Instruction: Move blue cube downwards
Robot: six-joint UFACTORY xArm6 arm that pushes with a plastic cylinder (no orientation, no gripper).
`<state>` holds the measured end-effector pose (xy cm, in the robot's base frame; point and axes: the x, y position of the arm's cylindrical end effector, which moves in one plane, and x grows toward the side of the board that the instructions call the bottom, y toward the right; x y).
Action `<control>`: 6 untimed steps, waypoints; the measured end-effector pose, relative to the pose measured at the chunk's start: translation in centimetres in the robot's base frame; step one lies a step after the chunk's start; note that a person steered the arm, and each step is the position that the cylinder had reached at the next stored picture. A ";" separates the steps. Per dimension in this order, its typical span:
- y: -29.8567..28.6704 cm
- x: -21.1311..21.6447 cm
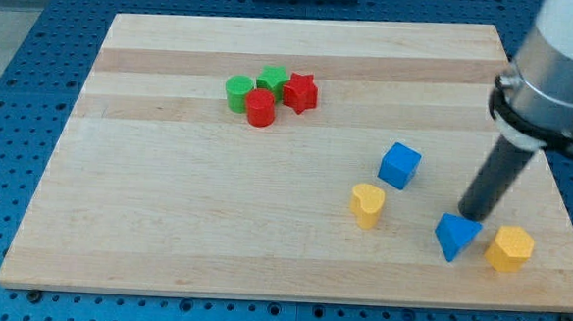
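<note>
Below blue cube (399, 165), yellow heart (367, 204), my tip (471, 215) touching blue triangle (456, 234), no gripper

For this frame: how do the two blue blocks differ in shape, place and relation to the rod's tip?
The blue cube is box-shaped; the blue triangular block is wedge-like, pointing to the view's bottom. The cube sits higher and further left, apart from my tip; the triangular block lies just below the tip, seemingly touching. The cube's nearest neighbour is the yellow heart, the triangular block's the yellow hexagonal block. Both are blue.
</note>
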<state>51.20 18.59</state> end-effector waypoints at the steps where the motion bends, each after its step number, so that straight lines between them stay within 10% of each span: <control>1: -3.7 -0.6; 4: -5.7 -9.9; 6: -9.0 -6.0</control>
